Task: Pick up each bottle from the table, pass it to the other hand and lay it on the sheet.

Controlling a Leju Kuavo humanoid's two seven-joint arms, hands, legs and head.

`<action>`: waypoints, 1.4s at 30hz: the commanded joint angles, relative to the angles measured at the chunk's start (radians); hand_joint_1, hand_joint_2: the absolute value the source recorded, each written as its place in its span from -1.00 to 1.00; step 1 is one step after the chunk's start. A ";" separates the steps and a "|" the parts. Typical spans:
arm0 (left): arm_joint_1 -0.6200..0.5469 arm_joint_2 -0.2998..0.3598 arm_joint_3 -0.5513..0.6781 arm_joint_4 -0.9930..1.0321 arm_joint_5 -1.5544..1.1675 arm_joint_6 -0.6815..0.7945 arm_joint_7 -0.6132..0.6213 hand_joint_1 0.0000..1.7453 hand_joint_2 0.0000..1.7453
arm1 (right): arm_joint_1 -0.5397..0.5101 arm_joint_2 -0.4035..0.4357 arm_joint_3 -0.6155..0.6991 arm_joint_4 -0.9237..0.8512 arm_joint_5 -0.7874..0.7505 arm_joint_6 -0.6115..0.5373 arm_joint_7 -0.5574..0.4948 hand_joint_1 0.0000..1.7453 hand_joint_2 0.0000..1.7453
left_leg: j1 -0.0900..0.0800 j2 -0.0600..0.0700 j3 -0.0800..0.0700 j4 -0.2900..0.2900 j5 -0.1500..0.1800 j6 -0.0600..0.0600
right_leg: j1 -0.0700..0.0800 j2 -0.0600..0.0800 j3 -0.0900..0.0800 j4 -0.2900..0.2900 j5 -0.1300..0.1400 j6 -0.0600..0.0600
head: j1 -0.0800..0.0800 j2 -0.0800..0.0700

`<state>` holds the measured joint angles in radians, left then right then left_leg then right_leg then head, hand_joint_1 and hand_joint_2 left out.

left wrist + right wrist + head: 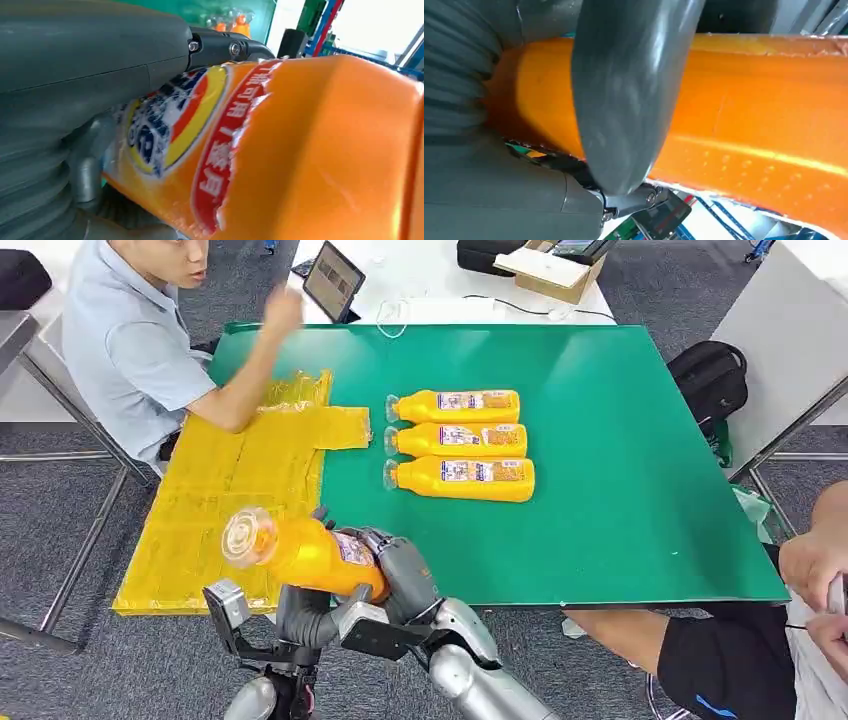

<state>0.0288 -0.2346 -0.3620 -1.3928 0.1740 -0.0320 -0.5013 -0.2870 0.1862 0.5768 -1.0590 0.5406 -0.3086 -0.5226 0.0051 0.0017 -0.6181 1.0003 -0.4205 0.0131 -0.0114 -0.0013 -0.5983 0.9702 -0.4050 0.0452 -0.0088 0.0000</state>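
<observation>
An orange juice bottle (300, 550) with a clear cap hangs in the air over the table's near edge, cap toward the yellow sheet (225, 490). My right hand (402, 568) grips its base end, and the thumb (624, 100) wraps over the orange body (749, 120). My left hand (305, 615) cups the same bottle from below; its dark fingers (225, 47) reach over the label (200, 130). Three more orange bottles (455, 406), (455, 440), (462, 478) lie side by side on the green table (620, 440), caps pointing at the sheet.
A person in a light blue shirt (125, 350) sits at the far left, forearm (255, 380) raised over the sheet's far end. Another person's arm (810, 560) shows at the right edge. A tablet (333, 280) and a box (550, 275) stand behind the table.
</observation>
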 commanded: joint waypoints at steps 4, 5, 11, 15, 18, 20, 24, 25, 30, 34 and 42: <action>-0.117 -0.005 0.041 0.122 0.133 -0.067 0.034 0.68 1.00 | -0.056 -0.016 0.165 0.144 0.013 0.049 -0.024 1.00 1.00 | 0.000 -0.002 0.004 -0.001 0.000 0.000 | 0.000 -0.001 0.004 -0.001 -0.001 -0.001 | 0.000 0.000; -0.121 -0.005 0.043 0.120 0.139 -0.080 0.031 0.74 1.00 | -0.057 -0.016 0.170 0.148 0.010 0.051 -0.024 0.94 1.00 | 0.000 -0.002 0.006 -0.001 -0.001 -0.001 | 0.000 -0.002 0.006 -0.001 -0.002 -0.002 | 0.000 0.000; -0.118 -0.002 0.036 0.112 0.178 -0.120 0.073 1.00 1.00 | -0.080 -0.026 0.202 0.195 0.068 0.012 0.016 0.26 1.00 | 0.001 -0.003 0.004 -0.001 0.000 -0.001 | 0.001 -0.003 0.005 -0.001 -0.002 -0.002 | 0.000 0.000; -0.118 -0.001 0.031 0.121 0.183 -0.115 0.089 1.00 1.00 | -0.089 -0.025 0.206 0.216 0.106 -0.020 0.055 -1.00 1.00 | 0.000 -0.002 0.003 -0.001 0.000 0.000 | 0.000 -0.002 0.003 -0.001 -0.001 -0.001 | 0.000 0.000; -0.106 0.000 0.031 0.106 0.205 -0.141 0.093 1.00 1.00 | -0.085 -0.020 0.194 0.210 0.143 -0.092 0.075 -1.00 1.00 | 0.000 -0.004 0.005 -0.001 -0.001 0.000 | 0.001 -0.004 0.006 -0.001 -0.002 -0.001 | 0.000 0.000; -0.093 0.004 0.036 0.081 0.242 -0.184 0.092 1.00 1.00 | -0.080 -0.027 0.183 0.192 0.151 -0.114 0.085 -1.00 1.00 | 0.000 -0.001 0.002 -0.001 0.000 0.000 | 0.000 -0.001 0.002 -0.001 -0.001 -0.001 | 0.000 0.000; -0.083 0.011 0.043 0.067 0.251 -0.192 0.100 1.00 1.00 | -0.066 -0.043 0.167 0.160 0.155 -0.141 0.073 -1.00 1.00 | 0.000 -0.003 0.004 -0.001 -0.001 0.000 | 0.000 -0.003 0.004 -0.001 -0.002 -0.001 | 0.000 0.000; -0.083 0.011 0.043 0.067 0.251 -0.192 0.100 1.00 1.00 | -0.066 -0.043 0.167 0.160 0.155 -0.141 0.073 -1.00 1.00 | 0.000 -0.003 0.004 -0.001 -0.001 0.000 | 0.000 -0.003 0.004 -0.001 -0.002 -0.001 | 0.000 0.000; -0.086 0.011 0.049 0.070 0.237 -0.175 0.099 1.00 1.00 | -0.060 -0.051 0.160 0.144 0.155 -0.143 0.070 -1.00 1.00 | 0.000 -0.003 0.005 -0.001 -0.001 0.000 | 0.000 -0.003 0.006 0.000 -0.003 -0.001 | 0.000 0.000; -0.098 0.013 0.092 0.079 0.208 -0.104 0.086 1.00 1.00 | 0.019 -0.080 0.126 -0.018 0.189 -0.278 0.017 -1.00 1.00 | 0.000 -0.002 0.005 0.000 -0.002 -0.001 | 0.000 -0.002 0.006 0.000 -0.003 -0.002 | 0.000 0.000; -0.272 0.078 0.224 0.229 -0.092 0.245 0.008 1.00 1.00 | 0.214 -0.067 -0.040 -0.422 0.403 -0.390 -0.112 -1.00 -1.00 | 0.000 -0.003 0.003 0.000 -0.001 -0.001 | 0.000 -0.003 0.004 0.001 -0.003 -0.002 | 0.001 0.000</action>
<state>-0.0547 -0.2312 -0.2719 -1.3359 0.2814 0.0045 -0.4563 -0.2313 0.1137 0.6836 -1.1400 0.7868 -0.6654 -0.5227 0.0049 0.0011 -0.6189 1.0004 -0.4205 0.0132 -0.0115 -0.0014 -0.5988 0.9702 -0.4050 0.0453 -0.0076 0.0000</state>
